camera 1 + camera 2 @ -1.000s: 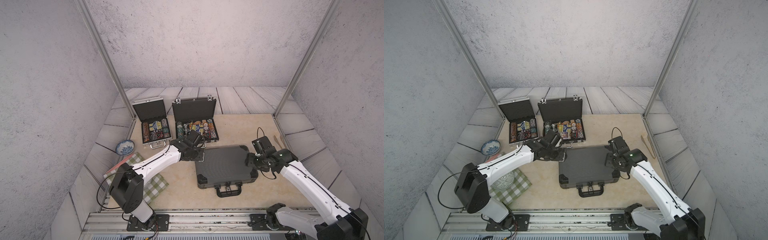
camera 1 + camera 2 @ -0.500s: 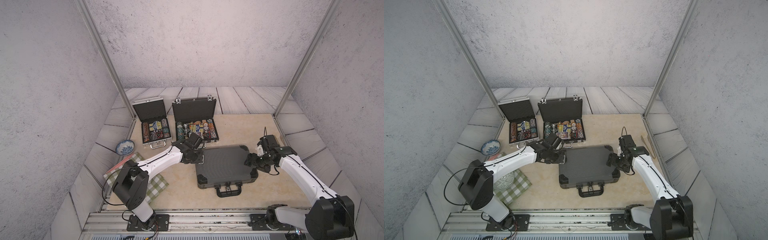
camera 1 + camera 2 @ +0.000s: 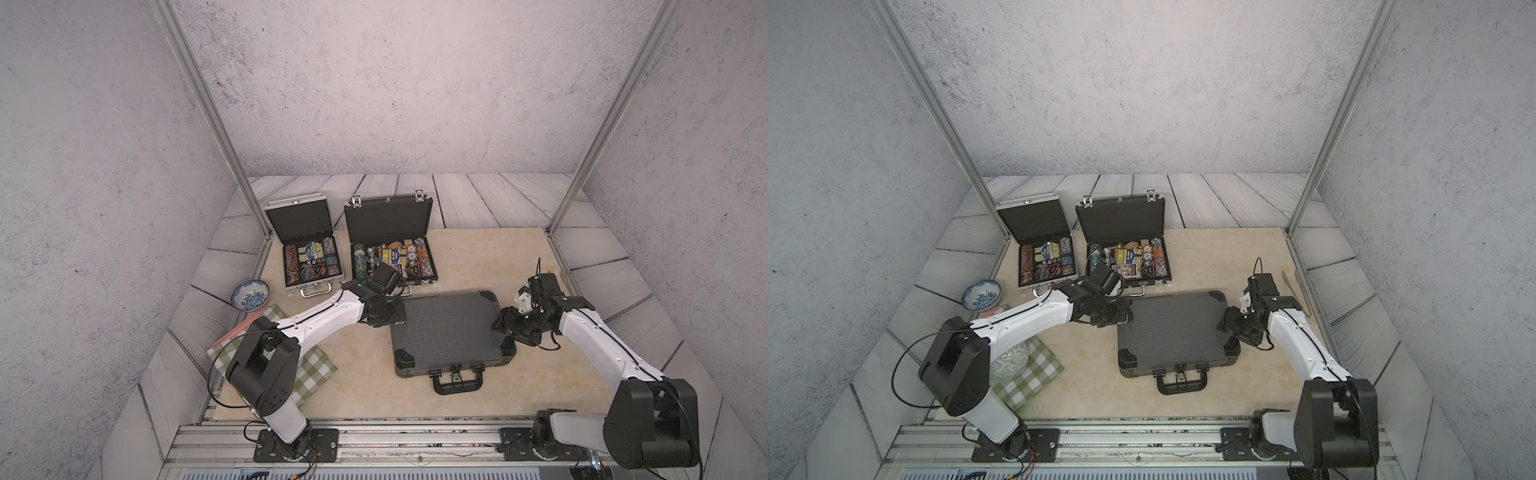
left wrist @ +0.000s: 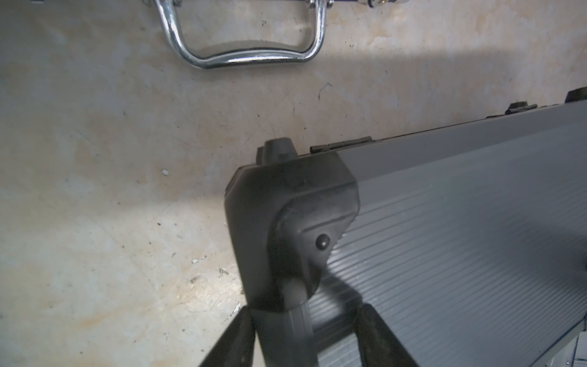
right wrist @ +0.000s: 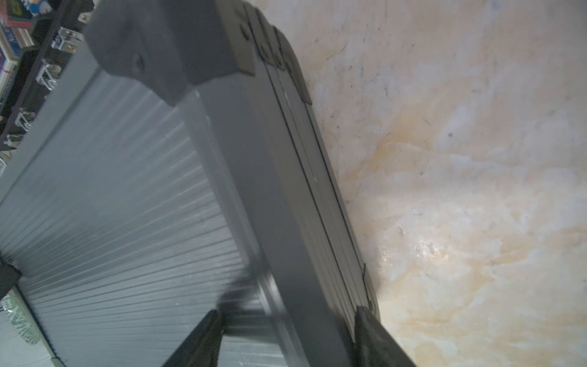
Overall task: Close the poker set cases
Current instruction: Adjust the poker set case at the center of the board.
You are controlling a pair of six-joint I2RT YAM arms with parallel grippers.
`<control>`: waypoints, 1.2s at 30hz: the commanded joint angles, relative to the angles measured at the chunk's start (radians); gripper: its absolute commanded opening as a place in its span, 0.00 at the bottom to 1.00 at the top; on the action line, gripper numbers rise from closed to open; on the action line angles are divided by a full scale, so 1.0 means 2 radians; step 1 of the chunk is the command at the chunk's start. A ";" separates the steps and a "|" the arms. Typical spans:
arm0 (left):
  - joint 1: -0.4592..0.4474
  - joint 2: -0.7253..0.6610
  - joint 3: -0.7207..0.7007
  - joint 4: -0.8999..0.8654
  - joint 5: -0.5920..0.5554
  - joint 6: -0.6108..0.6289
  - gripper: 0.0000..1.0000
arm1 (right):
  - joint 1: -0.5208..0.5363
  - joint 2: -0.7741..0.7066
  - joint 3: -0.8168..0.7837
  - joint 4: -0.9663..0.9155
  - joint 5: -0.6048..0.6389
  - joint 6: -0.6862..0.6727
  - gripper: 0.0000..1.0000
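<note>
So the big grey case (image 3: 451,328) looks shut, left hand (image 4: 305,311) and right hand (image 5: 286,313) both apart astride its edges, silver case (image 3: 298,222) and black case (image 3: 388,220) still gaping.

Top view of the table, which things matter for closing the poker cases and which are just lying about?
For the job:
- large grey case, lid down, with the left gripper and right gripper at its side edges
- silver case, open
- black case, open

Lying about:
- blue-patterned bowl
- checked cloth
- wooden tongs
</note>
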 commanded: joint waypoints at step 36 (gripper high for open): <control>-0.032 0.166 0.078 0.166 0.060 -0.044 0.34 | 0.023 0.103 -0.016 0.075 -0.074 0.045 0.52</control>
